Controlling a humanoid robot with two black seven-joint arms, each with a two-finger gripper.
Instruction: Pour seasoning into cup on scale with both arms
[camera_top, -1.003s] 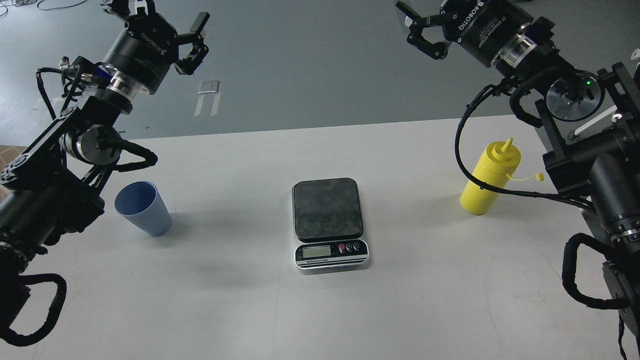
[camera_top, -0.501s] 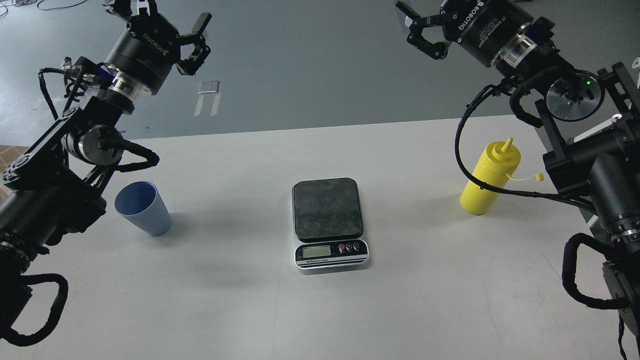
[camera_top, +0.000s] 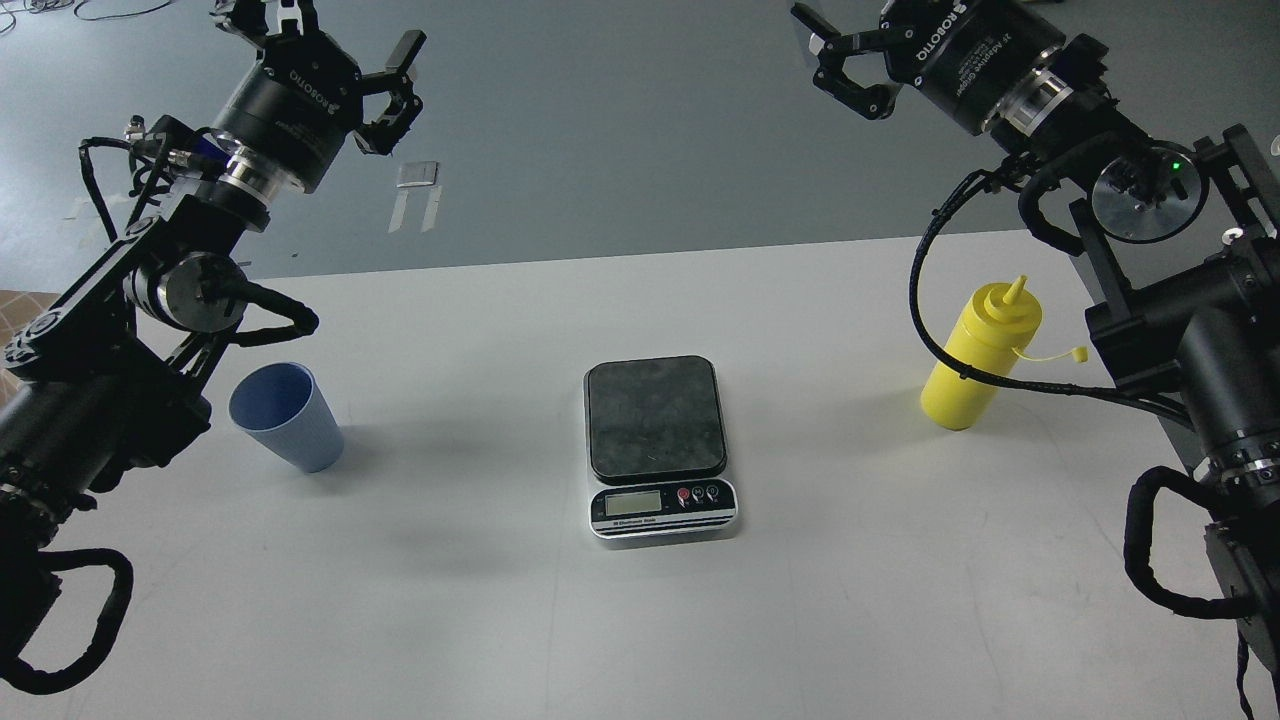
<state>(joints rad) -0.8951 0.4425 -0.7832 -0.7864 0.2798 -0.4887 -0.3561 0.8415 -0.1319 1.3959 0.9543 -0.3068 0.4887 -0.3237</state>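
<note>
From the head view, you have the scale sitting at the middle of the white surface, its dark platform bare, so nothing of the task is placed yet. The cup stands upright to the left, well apart from the scale and near your left arm's lower links; the seasoning stands upright to the right, also well apart from the scale, with a loop of your right arm's cable crossing in front of its lower body. Your left pincer hangs high above the far edge, fingers spread wide and holding nothing; your right pincer is likewise raised, fingers apart and empty. Expect the cup to be light and thin-walled: a hard squeeze could deform it, so take it around the mid-wall below the rim, where the taper is less likely to let it slide. The bottle looks soft and squeezable, probably heavier if full; grasp its yellow body around the middle, firmly enough to hold but no more, since extra pressure would likely push seasoning out early. Its tethered cap hangs off to the side, so the nozzle seems uncovered. Mind that cable when you reach.
</note>
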